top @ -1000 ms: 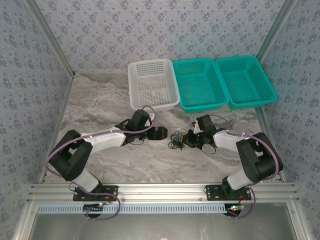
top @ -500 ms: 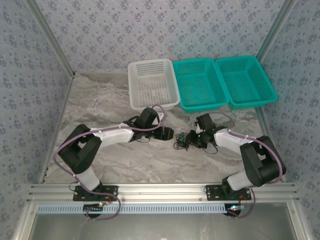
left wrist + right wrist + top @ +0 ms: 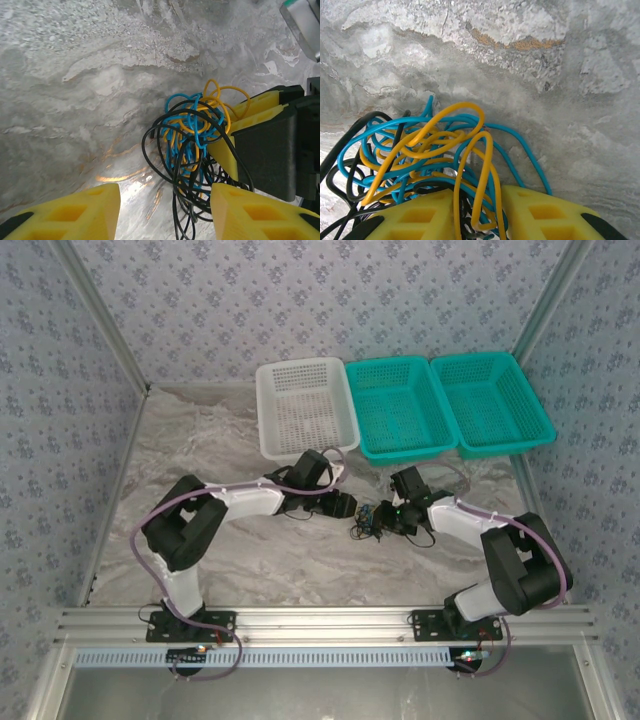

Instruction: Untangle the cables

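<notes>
The cables (image 3: pixel 364 522) lie as one knotted clump of black, blue and yellow cords (image 3: pixel 192 145) on the marbled table, between the two arms. My right gripper (image 3: pixel 476 212) is partly open around the cables, with yellow, blue and black strands (image 3: pixel 435 150) lying between its yellow fingers (image 3: pixel 540 215). From above, the right gripper (image 3: pixel 388 517) sits at the clump's right side. Just left of the clump, my left gripper (image 3: pixel 165 212) stands open, its yellow fingers (image 3: pixel 75 210) wide apart with black loops lying between them. From above, the left gripper (image 3: pixel 348 506) nearly touches the clump.
A white basket (image 3: pixel 304 408) and two teal baskets (image 3: pixel 398 406) (image 3: pixel 489 402) line the back of the table. The marbled table top is flat. Patterned walls close in the sides.
The left arm has stretched right, bringing its open gripper up against the clump. The right gripper has shifted slightly, its fingers opening a little.
</notes>
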